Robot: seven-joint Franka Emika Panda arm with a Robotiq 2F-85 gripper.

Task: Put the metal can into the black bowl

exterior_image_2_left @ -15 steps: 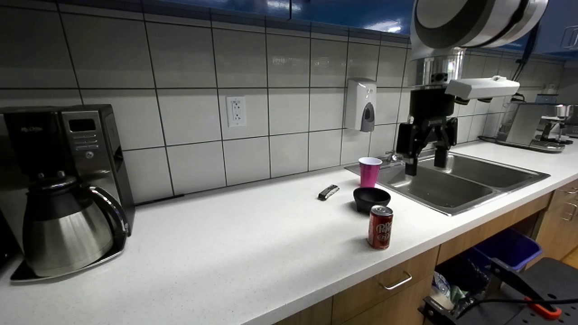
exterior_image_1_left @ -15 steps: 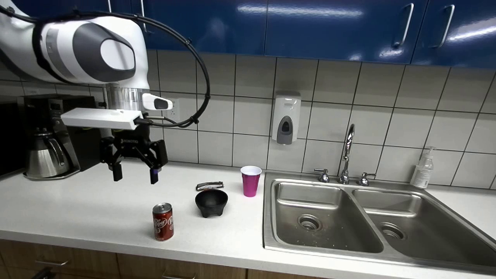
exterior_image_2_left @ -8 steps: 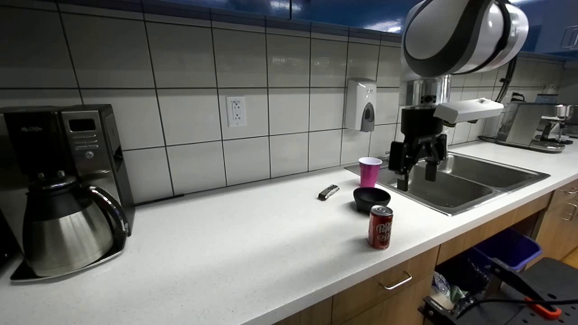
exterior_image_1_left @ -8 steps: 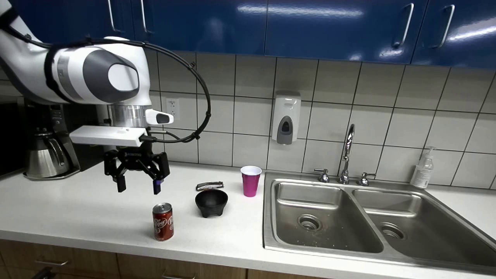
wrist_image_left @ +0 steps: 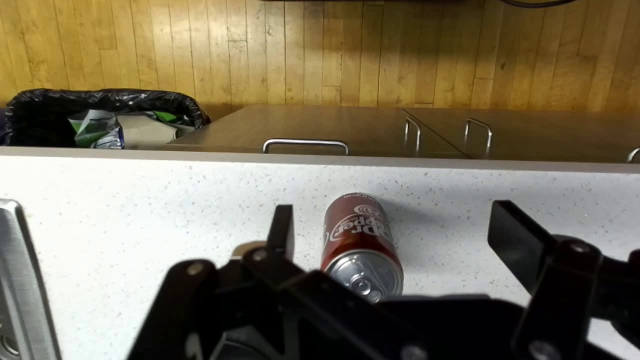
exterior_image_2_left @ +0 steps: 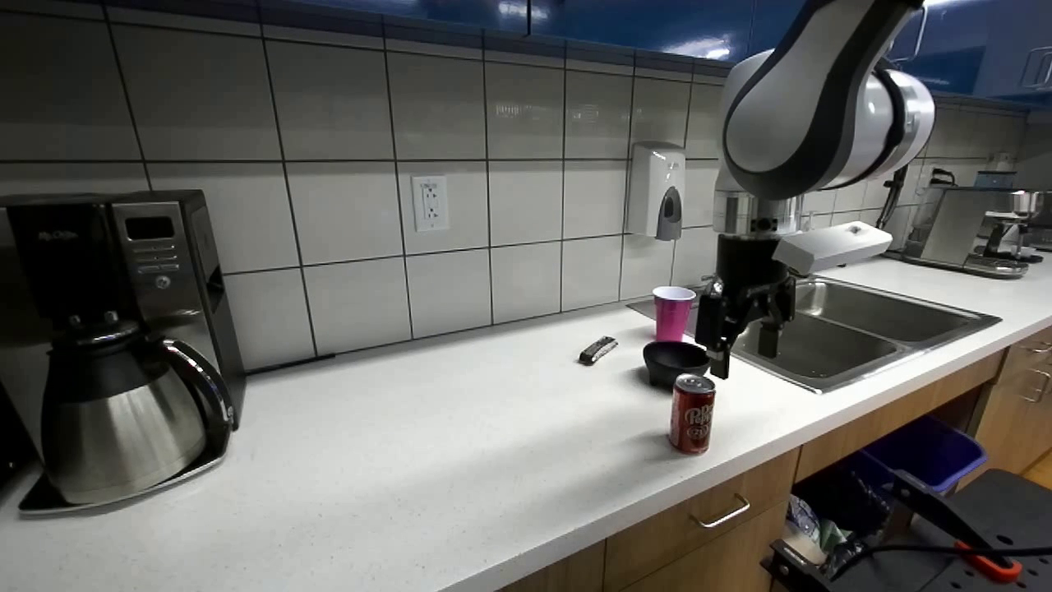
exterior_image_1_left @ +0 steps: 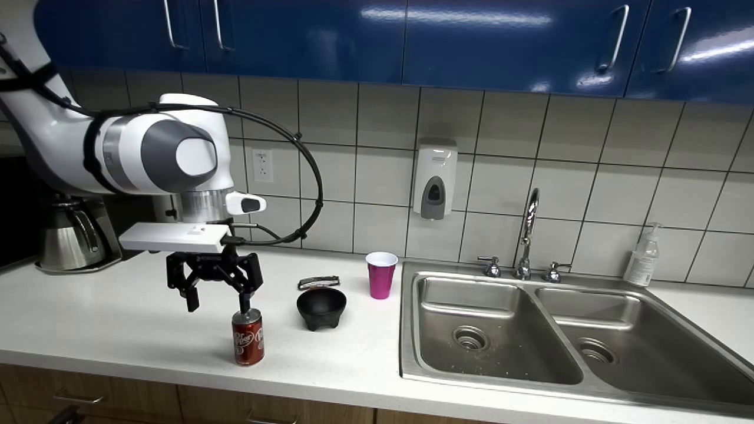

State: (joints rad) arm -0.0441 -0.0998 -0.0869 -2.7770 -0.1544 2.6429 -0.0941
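Observation:
The metal can [exterior_image_1_left: 248, 343], red with a silvery top, stands upright on the counter near its front edge. It also shows in an exterior view [exterior_image_2_left: 692, 421] and in the wrist view [wrist_image_left: 356, 225]. The black bowl [exterior_image_1_left: 321, 311] stands on the counter beside and behind the can; it also shows in an exterior view [exterior_image_2_left: 670, 366]. My gripper [exterior_image_1_left: 218, 303] is open and empty, pointing down, above the counter and near the can. In the wrist view the can appears between the spread fingers, nearer the left finger; its top is partly hidden by the gripper.
A pink cup [exterior_image_1_left: 382, 277] and a small dark object [exterior_image_1_left: 318, 282] stand and lie behind the bowl. The steel sink [exterior_image_1_left: 495, 330] is to the right of them. A coffee maker [exterior_image_2_left: 123, 345] stands at the counter's far end. A soap dispenser [exterior_image_1_left: 435, 179] hangs on the wall.
My gripper has come down steadily towards the counter and a little closer to the can, staying open. The can, bowl and cup have not moved.

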